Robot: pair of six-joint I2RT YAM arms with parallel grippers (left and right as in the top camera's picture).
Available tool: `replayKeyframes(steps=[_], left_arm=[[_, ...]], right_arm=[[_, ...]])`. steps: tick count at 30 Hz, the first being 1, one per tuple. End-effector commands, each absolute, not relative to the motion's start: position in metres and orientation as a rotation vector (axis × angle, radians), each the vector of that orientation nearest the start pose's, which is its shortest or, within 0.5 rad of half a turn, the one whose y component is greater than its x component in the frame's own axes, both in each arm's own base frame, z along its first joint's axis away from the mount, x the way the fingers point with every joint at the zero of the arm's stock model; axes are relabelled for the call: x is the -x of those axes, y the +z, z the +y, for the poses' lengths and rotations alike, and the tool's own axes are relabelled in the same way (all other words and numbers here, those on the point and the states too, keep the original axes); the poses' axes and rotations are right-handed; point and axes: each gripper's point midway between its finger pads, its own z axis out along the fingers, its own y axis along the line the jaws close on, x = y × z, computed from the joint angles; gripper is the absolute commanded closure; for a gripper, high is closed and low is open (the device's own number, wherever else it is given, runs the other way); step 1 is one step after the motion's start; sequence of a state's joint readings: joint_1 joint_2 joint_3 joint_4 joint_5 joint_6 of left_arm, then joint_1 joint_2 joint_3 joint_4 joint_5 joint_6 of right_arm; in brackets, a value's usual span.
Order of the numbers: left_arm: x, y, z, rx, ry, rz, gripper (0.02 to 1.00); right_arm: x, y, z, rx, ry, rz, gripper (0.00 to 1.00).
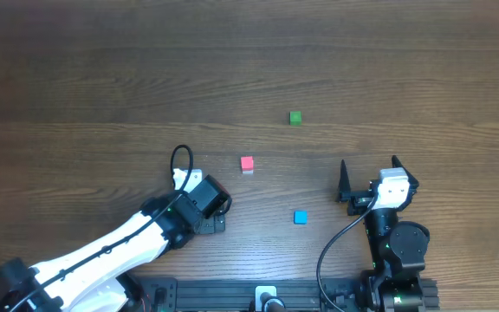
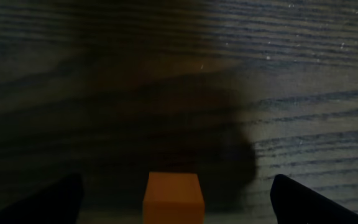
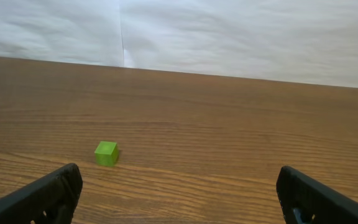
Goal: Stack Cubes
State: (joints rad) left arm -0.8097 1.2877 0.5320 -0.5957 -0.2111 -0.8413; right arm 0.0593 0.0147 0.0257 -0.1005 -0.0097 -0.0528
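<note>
Between the spread fingers (image 2: 42, 202) of the left gripper (image 1: 204, 206) sits an orange cube (image 2: 173, 196) on the table (image 1: 102, 87). A pink cube (image 1: 247, 163) on a grey one, a blue cube (image 1: 300, 217) and green cube (image 1: 295, 118) lie apart. The right gripper (image 1: 368, 169) is spread wide too.

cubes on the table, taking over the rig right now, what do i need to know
Left pincer: open, low at the table, jaws wide either side of the orange cube, not touching it.
Right pincer: open, empty, facing the green cube.
Pink cube on a grey one and blue cube lie apart on the table.
Done: pink stacked on grey.
To do: probably grip orange first, then build up the stack.
</note>
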Motion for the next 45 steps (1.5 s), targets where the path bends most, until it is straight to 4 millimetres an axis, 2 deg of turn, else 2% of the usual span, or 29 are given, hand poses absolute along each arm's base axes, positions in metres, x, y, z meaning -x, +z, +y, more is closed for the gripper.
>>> replayKeyframes(steps=[1,9,14,18,22,27,45], left_arm=[[-0.1759,0.0013,-0.1310,-0.009,0.021,2.834,0.051],[-0.1757,0.0011,-0.1309,-0.014,0.023,2.835,0.102],[-0.1756,0.0011,-0.1308,-0.014,0.023,2.835,0.194],[-0.1735,0.0005,-0.1295,-0.015,0.030,2.845,0.332],[-0.1728,0.0001,-0.1296,-0.012,0.027,2.848,0.354],[-0.1716,-0.0004,-0.1303,-0.013,0.022,2.855,0.498],[-0.1690,-0.0013,-0.1303,-0.015,0.018,2.868,0.790]], right_arm=[[-0.2448,0.1562,0.0163,0.099,0.018,1.655,0.007],[-0.2448,0.1562,0.0163,0.099,0.018,1.655,0.007],[-0.2448,0.1562,0.0163,0.099,0.018,1.655,0.007],[-0.2448,0.1562,0.0163,0.099,0.018,1.655,0.012],[-0.2448,0.1562,0.0163,0.099,0.018,1.655,0.009],[-0.2448,0.1562,0.0163,0.099,0.018,1.655,0.009],[-0.2448,0.1562,0.0163,0.099,0.018,1.655,0.007]])
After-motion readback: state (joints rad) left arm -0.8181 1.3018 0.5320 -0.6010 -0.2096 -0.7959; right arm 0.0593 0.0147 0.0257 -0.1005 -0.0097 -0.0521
